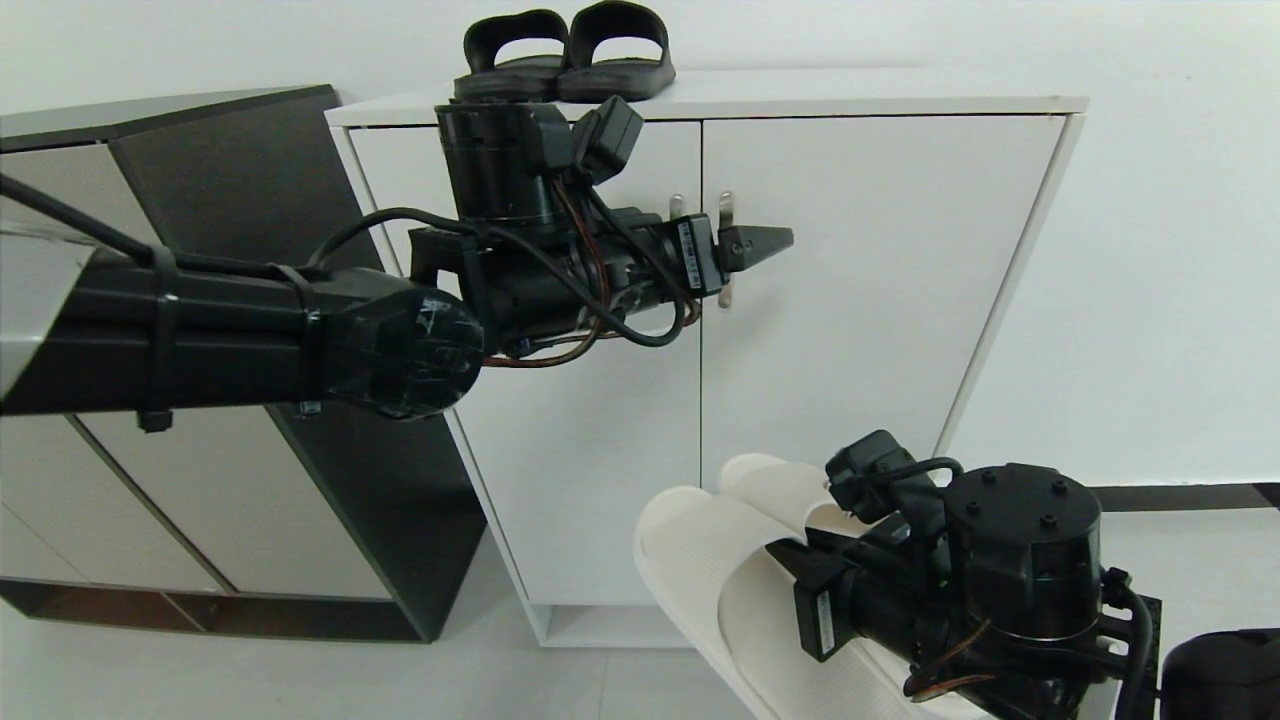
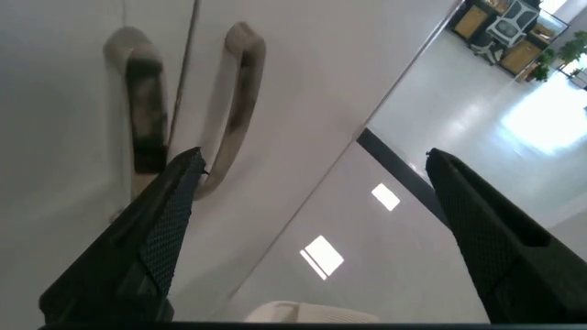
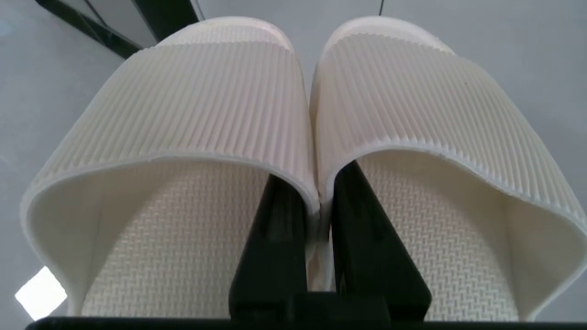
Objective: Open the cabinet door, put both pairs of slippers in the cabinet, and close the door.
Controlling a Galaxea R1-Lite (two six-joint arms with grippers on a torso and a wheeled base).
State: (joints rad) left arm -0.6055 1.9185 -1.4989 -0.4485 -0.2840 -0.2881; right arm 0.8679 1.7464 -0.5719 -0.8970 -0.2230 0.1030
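Now, wide apart on the left gripper (image 1: pixel 752 246), near the middle of the head view, with nothing between the two dark fingers (image 2: pixel 156 238). Just beside one fingertip, the right door's metal handle (image 2: pixel 240 92); hard to tell if touching. Next to that, the left door's handle (image 2: pixel 138 101). Behind both, the white cabinet (image 1: pixel 860 300), with both doors shut.

Down in the lower right of the head view, squeezed shut on the right gripper (image 3: pixel 316 234). One finger inside each of the white slippers (image 3: pixel 211 110), pinching their two inner sides together. Held side by side, toes toward the cabinet, low in front of its right door.

Up at the top middle, the black slippers (image 1: pixel 565 55), side by side on the cabinet's top. On the left, a dark cabinet (image 1: pixel 240 160) right beside the white one.
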